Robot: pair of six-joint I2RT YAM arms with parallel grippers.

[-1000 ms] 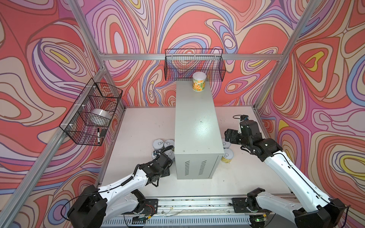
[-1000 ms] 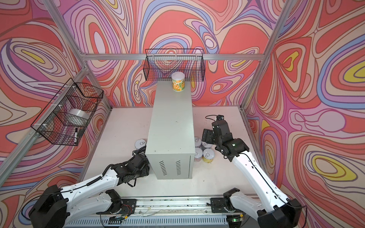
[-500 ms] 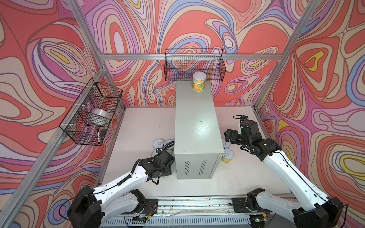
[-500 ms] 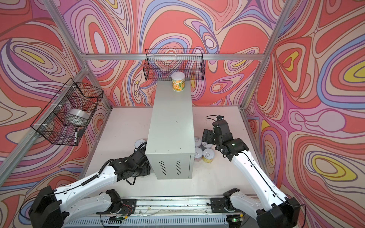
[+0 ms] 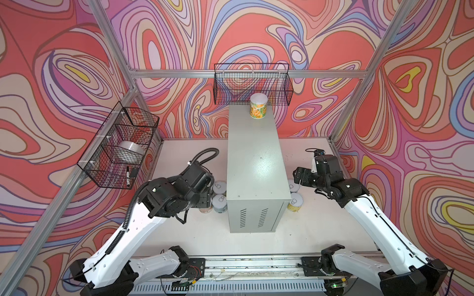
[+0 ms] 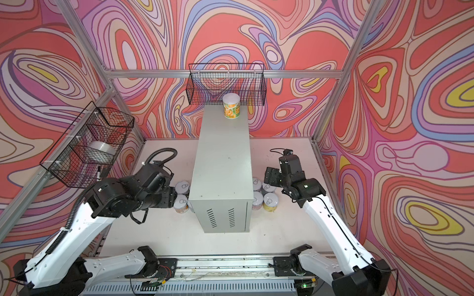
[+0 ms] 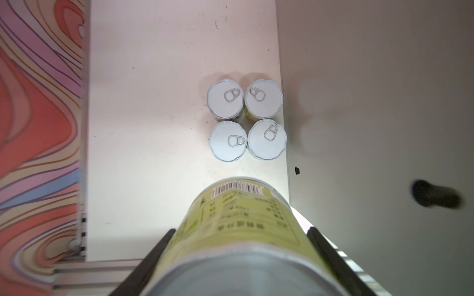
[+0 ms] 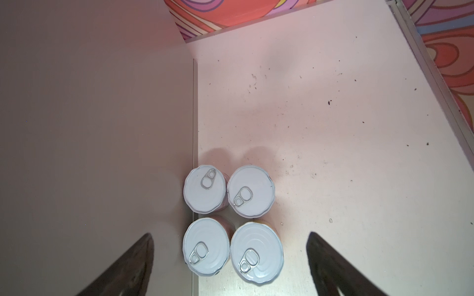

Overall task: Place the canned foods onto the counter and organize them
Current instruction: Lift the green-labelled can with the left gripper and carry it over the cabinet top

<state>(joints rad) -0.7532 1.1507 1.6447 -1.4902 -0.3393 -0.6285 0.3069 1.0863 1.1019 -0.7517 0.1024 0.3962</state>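
Note:
My left gripper (image 7: 241, 230) is shut on a yellow-green labelled can (image 7: 243, 212), with a black finger against each side of it. It hangs above the white table beside the counter (image 5: 256, 164). Below it, several silver-lidded cans (image 7: 247, 120) stand in a tight square against the counter's left side. My right gripper (image 8: 230, 266) is open over a similar square of cans (image 8: 230, 223) by the counter's right side, touching none. One orange-labelled can (image 5: 258, 105) stands on the counter's far end. In both top views the left wrist hides its jaws.
A black wire basket (image 5: 252, 84) hangs on the back wall just above the counter's far end. Another wire basket (image 5: 120, 146) on the left wall holds a silvery tape roll (image 5: 130, 151) and a marker. Aluminium posts stand at the table's back corners.
The left arm has risen from table level beside the counter, carrying the yellow-green can up with it. The right arm has not moved.

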